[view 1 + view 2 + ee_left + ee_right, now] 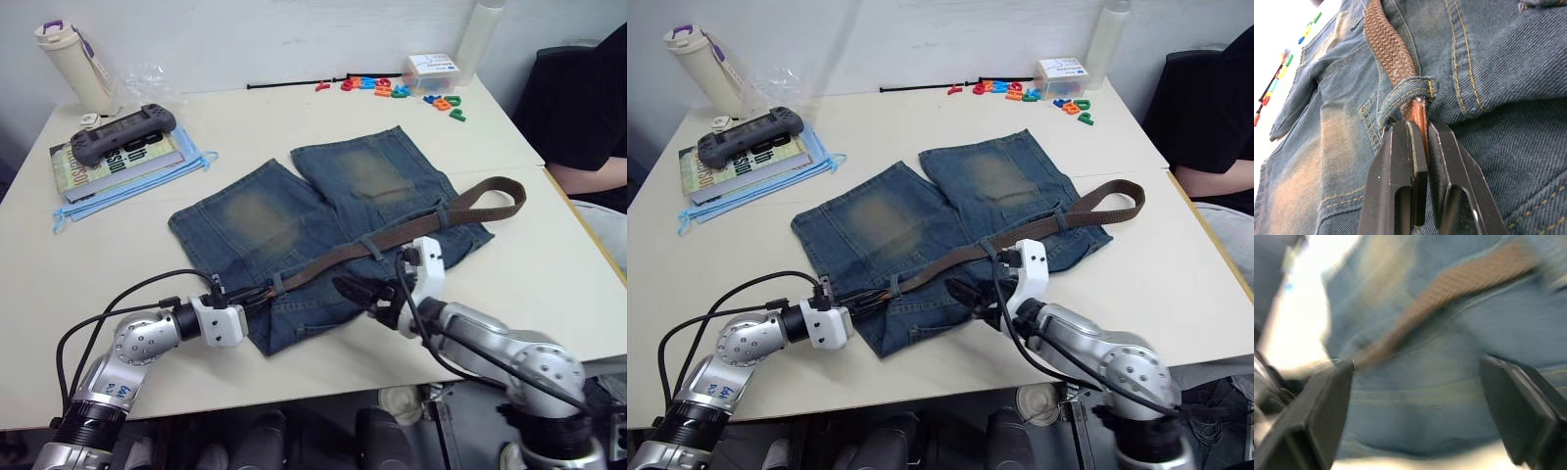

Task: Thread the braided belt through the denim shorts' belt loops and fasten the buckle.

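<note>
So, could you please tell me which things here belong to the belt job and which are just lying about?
Job: braided belt, denim shorts, belt loop, left gripper shut on the belt's tip.

Lying about: books, game controller, bottle, plastic letters.

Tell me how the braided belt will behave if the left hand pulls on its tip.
The braided belt is probably floppy: it curves into a loose loop past the denim shorts. Its woven strap may drag in the belt loop, bunching the denim. The smooth leather tip, pinched in the left hand, might slip if pulled hard.
</note>
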You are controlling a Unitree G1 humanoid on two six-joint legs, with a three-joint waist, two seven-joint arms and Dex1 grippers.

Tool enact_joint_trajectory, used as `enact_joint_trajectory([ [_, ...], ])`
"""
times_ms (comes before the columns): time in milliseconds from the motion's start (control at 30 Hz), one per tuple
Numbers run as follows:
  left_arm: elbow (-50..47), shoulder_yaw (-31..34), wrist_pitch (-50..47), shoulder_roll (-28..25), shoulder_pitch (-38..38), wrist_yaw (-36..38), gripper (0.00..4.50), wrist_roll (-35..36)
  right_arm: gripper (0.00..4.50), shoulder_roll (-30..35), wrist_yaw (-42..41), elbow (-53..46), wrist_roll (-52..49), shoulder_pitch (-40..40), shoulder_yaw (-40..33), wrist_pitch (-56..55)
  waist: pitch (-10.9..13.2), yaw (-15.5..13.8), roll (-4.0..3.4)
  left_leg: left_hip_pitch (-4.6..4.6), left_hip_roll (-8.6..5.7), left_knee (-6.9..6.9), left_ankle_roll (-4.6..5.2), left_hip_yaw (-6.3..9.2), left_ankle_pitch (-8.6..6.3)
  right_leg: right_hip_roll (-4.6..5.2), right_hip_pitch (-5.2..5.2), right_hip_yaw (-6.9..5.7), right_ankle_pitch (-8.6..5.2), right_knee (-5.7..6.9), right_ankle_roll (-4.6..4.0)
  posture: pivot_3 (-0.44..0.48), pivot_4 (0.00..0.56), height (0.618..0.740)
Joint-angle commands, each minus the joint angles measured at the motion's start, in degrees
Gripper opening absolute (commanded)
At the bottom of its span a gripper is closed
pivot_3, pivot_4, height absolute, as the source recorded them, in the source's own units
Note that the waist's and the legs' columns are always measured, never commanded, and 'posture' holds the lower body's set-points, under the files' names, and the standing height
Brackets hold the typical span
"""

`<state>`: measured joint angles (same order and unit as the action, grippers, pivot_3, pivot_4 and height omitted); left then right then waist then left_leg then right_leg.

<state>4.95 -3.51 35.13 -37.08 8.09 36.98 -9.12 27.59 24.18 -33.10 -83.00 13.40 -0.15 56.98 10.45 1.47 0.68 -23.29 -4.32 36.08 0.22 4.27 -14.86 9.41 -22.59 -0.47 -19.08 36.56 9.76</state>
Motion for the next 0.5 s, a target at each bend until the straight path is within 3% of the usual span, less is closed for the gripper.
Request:
enact_joint_trajectory([
  [33, -1.13, -0.06, 0.94, -0.71, -0.3, -0.59, 0.0, 0.29, 4.41, 6.53, -7.49, -5.61, 13.9, 0.48, 4.36, -0.69, 0.0, 0.02, 0.0, 0.01, 0.01, 0.0, 0.0, -0.02, 0.0, -0.01, 0.0, 0.01, 0.0, 0.0, 0.0, 0.0, 0.15, 0.714],
  [267, -1.02, -0.11, 1.08, -0.74, -0.16, -0.57, 0.0, 0.3, 4.41, 9.08, -14.53, -4.27, 32.55, -1.09, 11.41, -3.55, -0.04, -0.1, 0.07, 0.01, -0.01, 0.09, 0.02, -0.06, -0.03, 0.02, 0.07, 0.01, 0.01, -0.06, 0.01, 0.0, 0.15, 0.714],
  [400, -1.26, -0.01, 1.11, -0.63, -0.07, -0.75, 0.0, 0.37, 3.17, 8.22, -16.0, -2.23, 39.84, -0.79, 14.69, -2.37, -0.07, -0.13, 0.13, 0.02, -0.01, 0.1, 0.0, -0.06, -0.03, 0.02, 0.07, 0.0, 0.02, -0.06, 0.0, 0.0, 0.15, 0.714],
  [500, -1.47, 0.03, 1.23, -0.63, -0.14, -0.87, 0.0, 0.28, 1.6, 5.25, -16.39, -0.53, 41.61, -1.04, 13.77, -1.01, -0.14, -0.11, 0.25, 0.04, 0.01, 0.1, -0.04, -0.05, -0.05, 0.0, 0.09, 0.0, 0.02, -0.07, 0.0, 0.0, 0.15, 0.714],
])
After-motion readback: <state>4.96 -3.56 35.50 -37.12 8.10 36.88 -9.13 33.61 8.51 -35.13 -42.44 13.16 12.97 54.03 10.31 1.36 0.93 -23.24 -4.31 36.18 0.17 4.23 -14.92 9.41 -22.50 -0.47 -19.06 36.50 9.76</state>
